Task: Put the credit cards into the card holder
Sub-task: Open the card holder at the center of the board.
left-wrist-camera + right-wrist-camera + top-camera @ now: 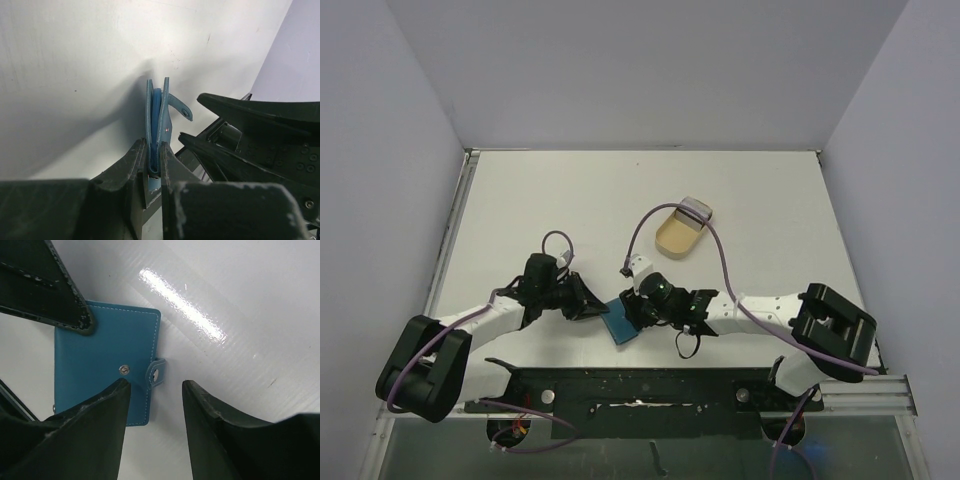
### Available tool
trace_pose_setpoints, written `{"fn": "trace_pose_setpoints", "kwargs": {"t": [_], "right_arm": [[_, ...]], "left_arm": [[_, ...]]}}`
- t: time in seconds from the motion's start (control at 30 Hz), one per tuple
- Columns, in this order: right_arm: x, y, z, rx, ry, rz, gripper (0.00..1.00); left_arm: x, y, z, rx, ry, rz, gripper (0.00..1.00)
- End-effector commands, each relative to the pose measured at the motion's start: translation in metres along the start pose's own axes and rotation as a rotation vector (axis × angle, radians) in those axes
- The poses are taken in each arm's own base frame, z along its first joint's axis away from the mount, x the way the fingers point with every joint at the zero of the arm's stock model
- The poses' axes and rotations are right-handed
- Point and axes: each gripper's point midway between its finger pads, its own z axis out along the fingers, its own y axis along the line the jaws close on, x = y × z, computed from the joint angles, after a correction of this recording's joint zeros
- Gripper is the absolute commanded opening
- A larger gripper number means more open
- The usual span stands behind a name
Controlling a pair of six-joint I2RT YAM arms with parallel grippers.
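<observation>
The blue card holder (pixel 620 324) lies folded shut near the table's front, between the two grippers. My left gripper (pixel 154 159) is shut on its folded edge, and the holder (pixel 157 115) stands edge-on between the jaws. My right gripper (pixel 155 385) is open just above the holder's (pixel 105 345) closing tab (pixel 157 371), gripping nothing. In the top view the right gripper (pixel 640 305) is at the holder's right side and the left gripper (pixel 596 308) at its left. A grey credit card (pixel 697 209) rests on the far end of the dish. Anything inside the holder is hidden.
A tan oval dish (pixel 676 238) sits behind the right arm, toward the table's middle. The left gripper's finger (pixel 55 290) reaches into the right wrist view at upper left. Purple cables loop over both arms. The black base rail runs along the near edge.
</observation>
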Motion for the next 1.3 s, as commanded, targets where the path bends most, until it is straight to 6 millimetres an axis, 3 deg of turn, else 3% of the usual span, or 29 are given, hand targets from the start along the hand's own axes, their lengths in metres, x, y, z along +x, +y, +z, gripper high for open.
{"fn": "trace_pose_setpoints", "kwargs": {"t": [0.0, 0.17, 0.3, 0.4, 0.57, 0.63, 0.77, 0.97, 1.27], "right_arm": [[-0.025, -0.003, 0.003, 0.037, -0.058, -0.009, 0.46], [-0.018, -0.011, 0.011, 0.047, -0.041, -0.008, 0.36], [-0.021, -0.015, 0.012, 0.036, -0.056, 0.01, 0.11], [-0.026, -0.018, 0.007, 0.026, -0.079, 0.026, 0.0], [-0.032, -0.025, -0.011, 0.036, -0.102, 0.068, 0.0], [-0.033, -0.027, -0.018, 0.046, -0.105, 0.08, 0.0], [-0.041, -0.029, -0.033, 0.06, -0.119, 0.114, 0.0], [-0.064, -0.013, -0.049, 0.012, -0.159, 0.25, 0.0], [-0.097, 0.021, -0.053, -0.149, -0.274, 0.391, 0.0]], "left_arm": [[-0.006, -0.022, -0.002, 0.079, -0.007, 0.068, 0.0], [-0.005, -0.023, -0.001, 0.089, 0.0, 0.067, 0.0], [-0.005, -0.024, 0.0, 0.095, 0.004, 0.06, 0.0], [-0.006, -0.023, 0.001, 0.091, 0.004, 0.057, 0.04], [-0.017, -0.026, -0.003, 0.068, -0.028, 0.071, 0.33], [-0.025, -0.032, -0.005, 0.068, -0.048, 0.079, 0.41], [-0.041, -0.039, -0.015, 0.049, -0.1, 0.095, 0.48], [-0.056, -0.055, -0.033, 0.028, -0.181, 0.161, 0.57], [-0.04, -0.05, -0.035, 0.077, -0.145, 0.135, 0.59]]}}
